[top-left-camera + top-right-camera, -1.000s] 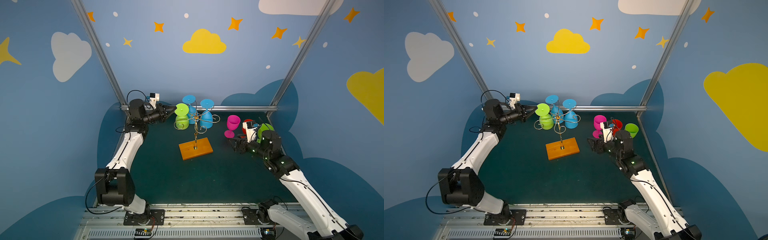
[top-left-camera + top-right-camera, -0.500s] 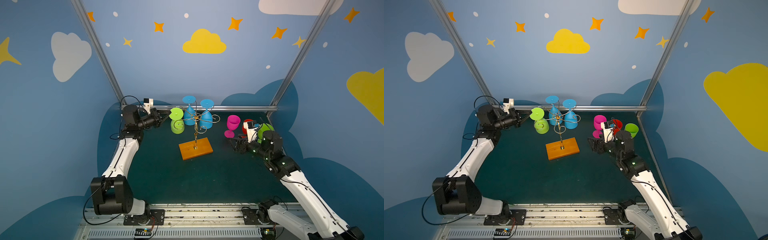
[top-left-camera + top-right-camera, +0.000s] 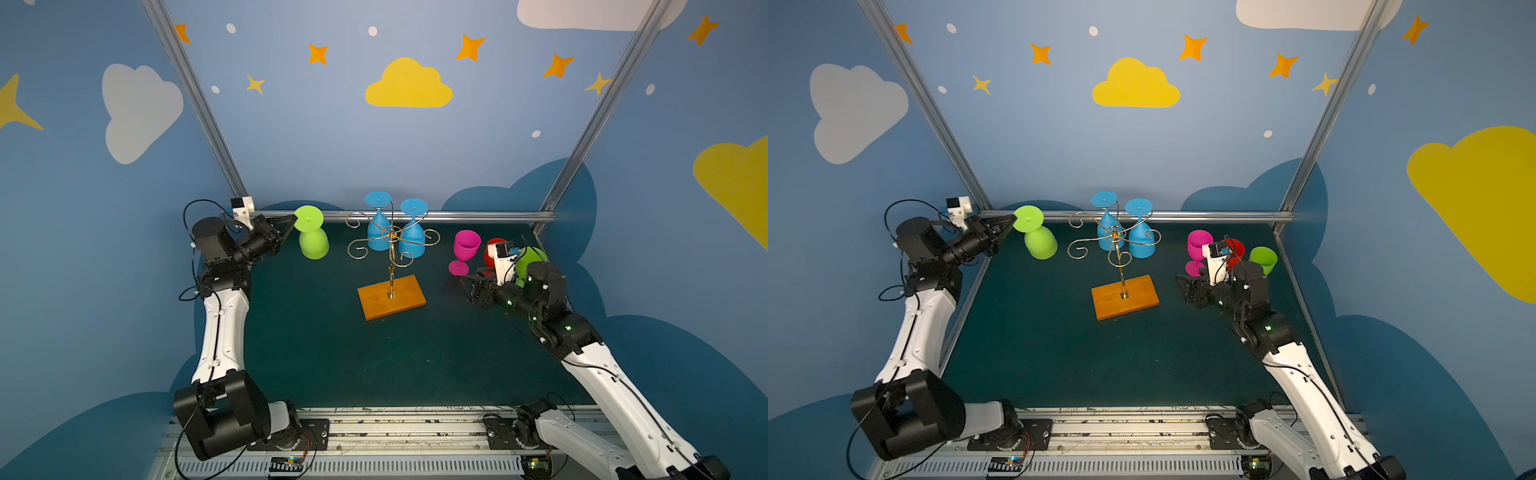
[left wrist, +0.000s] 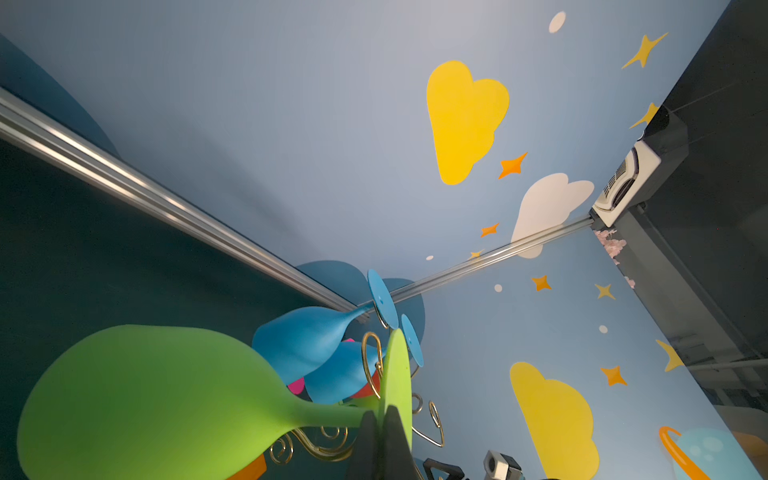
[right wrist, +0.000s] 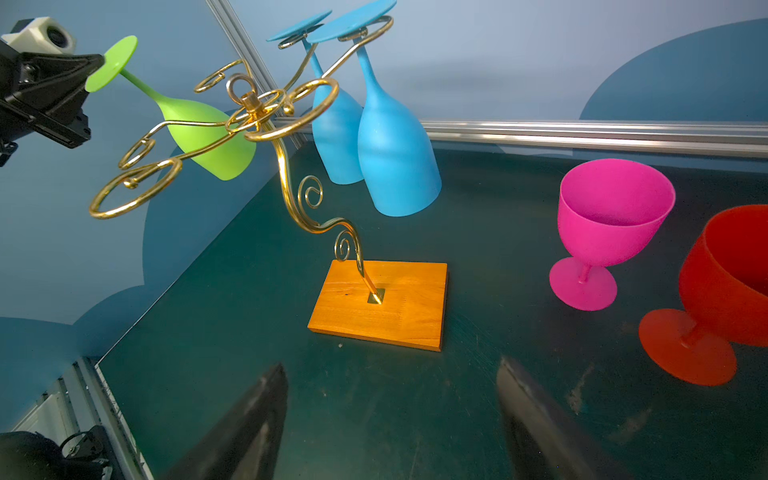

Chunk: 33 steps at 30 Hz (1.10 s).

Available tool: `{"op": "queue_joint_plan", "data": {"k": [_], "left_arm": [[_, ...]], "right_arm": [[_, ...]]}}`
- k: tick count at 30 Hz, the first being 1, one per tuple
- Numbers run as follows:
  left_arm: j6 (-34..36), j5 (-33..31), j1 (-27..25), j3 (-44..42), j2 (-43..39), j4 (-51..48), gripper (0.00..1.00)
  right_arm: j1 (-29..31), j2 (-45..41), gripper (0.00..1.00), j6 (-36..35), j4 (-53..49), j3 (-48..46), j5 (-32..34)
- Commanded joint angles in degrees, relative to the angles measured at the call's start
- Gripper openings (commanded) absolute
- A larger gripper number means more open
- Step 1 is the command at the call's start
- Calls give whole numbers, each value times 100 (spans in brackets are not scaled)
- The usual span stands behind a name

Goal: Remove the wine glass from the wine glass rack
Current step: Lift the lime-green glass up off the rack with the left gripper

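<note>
The left arm stands up along the left edge of the mat, its wrist bent toward the back rail. The left gripper [image 3: 287,226] points right, its jaws pinched tight on the rim of the foot of the green wine glass [image 3: 313,241]. The right arm lies low at the right, and the right gripper [image 5: 390,415] is spread wide and empty, aimed at the wine glass rack [image 3: 374,302].

Two blue glasses [image 3: 379,237] hang upside down on the rack's far arms. A pink glass [image 3: 466,245], a red glass [image 5: 723,291] and a second green glass [image 3: 1263,258] stand at the right, behind the right gripper.

The held glass is tilted, foot up and bowl down, just left of the rack and clear of its curled arms.
</note>
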Motion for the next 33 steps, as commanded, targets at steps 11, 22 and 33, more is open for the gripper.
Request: {"op": "queue_joint_plan", "data": {"k": [11, 22, 33], "left_arm": [[-1024, 71, 67, 2045, 463, 1065, 3], [-2583, 213, -447, 2423, 814, 2523, 3], [-2523, 388, -1455, 2848, 1148, 2367, 3]], "right_arm": [[37, -6, 79, -442, -226, 727, 29], [45, 202, 79, -954, 292, 1381, -562], [270, 539, 80, -1299, 1187, 1694, -956]]}}
